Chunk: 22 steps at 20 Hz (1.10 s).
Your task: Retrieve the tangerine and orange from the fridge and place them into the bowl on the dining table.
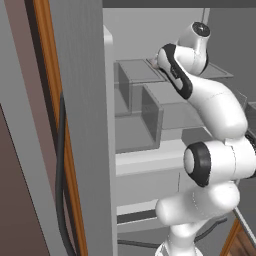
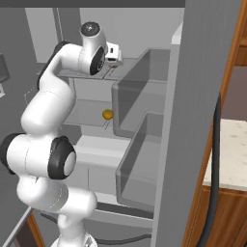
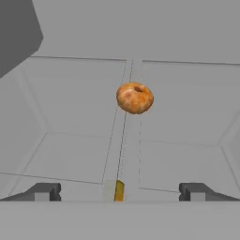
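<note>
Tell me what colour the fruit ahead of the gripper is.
Orange with paler mottling; the fruit shows best in the hand view.

Wooden cabinets under a cream speckled countertop.

The arm is built of rounded, glossy white segments. Dark rings are seen at its joints, and two small dark fingertips are carried.

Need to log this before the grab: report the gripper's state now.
Gripper: open, holding nothing; an orange fruit lies ahead of it inside the fridge.
</note>
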Motion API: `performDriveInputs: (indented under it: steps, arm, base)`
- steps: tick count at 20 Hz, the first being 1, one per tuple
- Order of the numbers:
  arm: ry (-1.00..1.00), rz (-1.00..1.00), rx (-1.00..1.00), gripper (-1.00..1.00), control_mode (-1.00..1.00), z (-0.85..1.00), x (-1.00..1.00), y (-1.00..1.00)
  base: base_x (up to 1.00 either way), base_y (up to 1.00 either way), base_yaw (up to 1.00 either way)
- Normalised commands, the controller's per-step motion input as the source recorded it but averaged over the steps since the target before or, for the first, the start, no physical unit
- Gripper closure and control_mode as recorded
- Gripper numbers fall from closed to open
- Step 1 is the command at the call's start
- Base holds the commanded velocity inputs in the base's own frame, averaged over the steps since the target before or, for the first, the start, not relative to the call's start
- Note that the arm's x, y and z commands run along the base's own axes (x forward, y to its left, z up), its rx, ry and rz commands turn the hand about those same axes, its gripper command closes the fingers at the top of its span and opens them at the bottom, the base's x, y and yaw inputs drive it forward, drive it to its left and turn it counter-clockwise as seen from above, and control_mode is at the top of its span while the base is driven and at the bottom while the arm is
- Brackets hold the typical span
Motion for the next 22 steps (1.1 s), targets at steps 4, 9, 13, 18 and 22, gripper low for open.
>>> performDriveInputs:
  steps: [4,9,13,18,22]
  arm:
    - [0.00,0.00,0.00,-1.00,-1.00,0.00,0.49,0.00]
    - [0.00,0.00,0.00,-1.00,-1.00,-0.01,0.39,0.00]
    - [0.00,0.00,0.00,-1.00,-1.00,-0.08,0.39,0.00]
    - [0.00,0.00,0.00,-1.00,-1.00,-0.13,0.40,0.00]
    - [0.00,0.00,0.00,-1.00,-1.00,-0.13,0.44,0.00]
  base:
    - [0.00,0.00,0.00]
    - [0.00,0.00,0.00]
    - [0.00,0.00,0.00]
    - [0.00,0.00,0.00]
    - [0.00,0.00,0.00]
